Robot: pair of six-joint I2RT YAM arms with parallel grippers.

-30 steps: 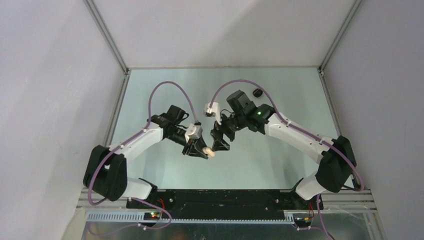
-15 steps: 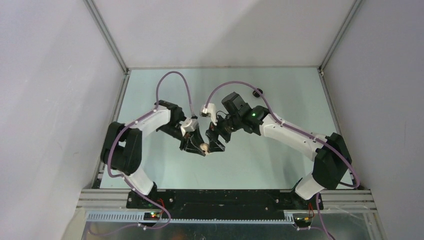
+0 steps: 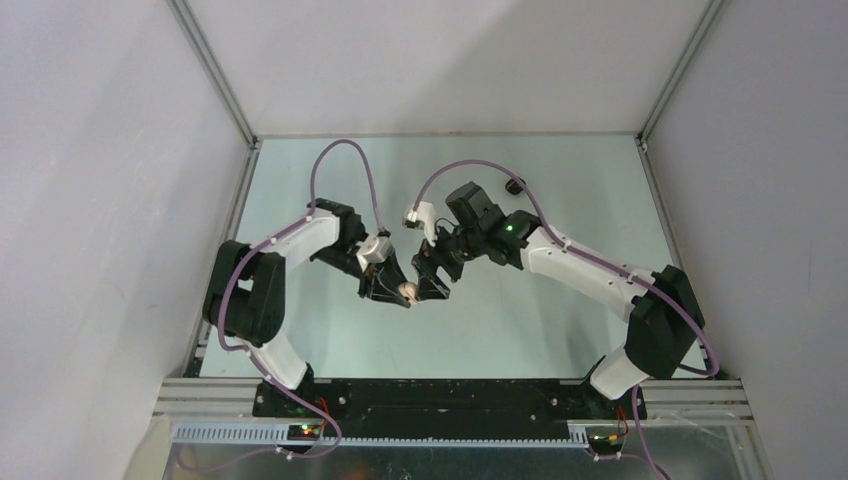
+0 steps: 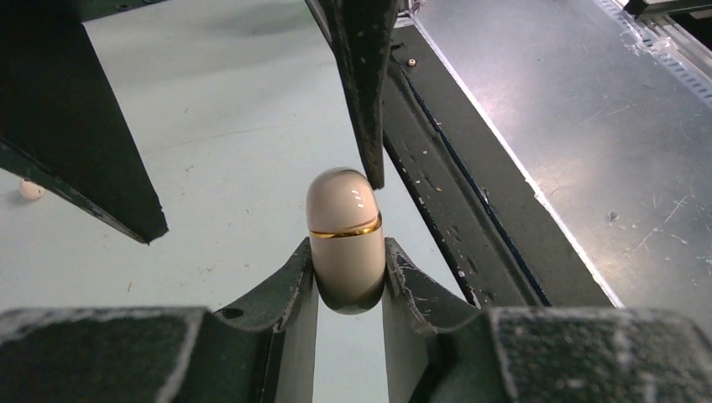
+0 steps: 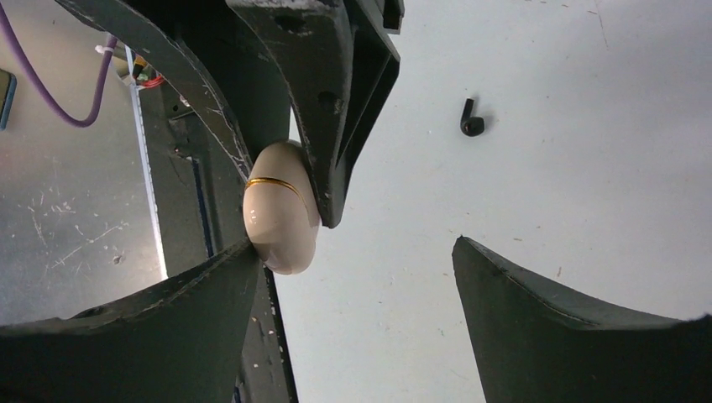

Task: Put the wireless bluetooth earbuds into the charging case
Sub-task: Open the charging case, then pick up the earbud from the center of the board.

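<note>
My left gripper [image 3: 404, 295] is shut on a cream-white charging case [image 3: 409, 291] with a gold band, holding it above the table with its lid closed. In the left wrist view the case [image 4: 346, 239] stands up between my left gripper's [image 4: 348, 249] two fingers. My right gripper [image 3: 430, 288] is open and faces it. One of its fingers [image 4: 361, 84] touches the case's top. In the right wrist view the case [image 5: 280, 218] rests against my right gripper's [image 5: 354, 245] left finger. A black earbud [image 5: 470, 119] and a cream-white earbud [image 4: 29, 190] lie on the table.
A small black object [image 3: 515, 185] lies at the back of the pale green table [image 3: 560, 330], behind the right arm. Grey walls close in three sides. The black base rail [image 4: 470, 218] runs along the near edge.
Both grippers have shifted slightly left and away from the near edge, and the case went with them. The right gripper is still open. The left arm's shoulder has swung up.
</note>
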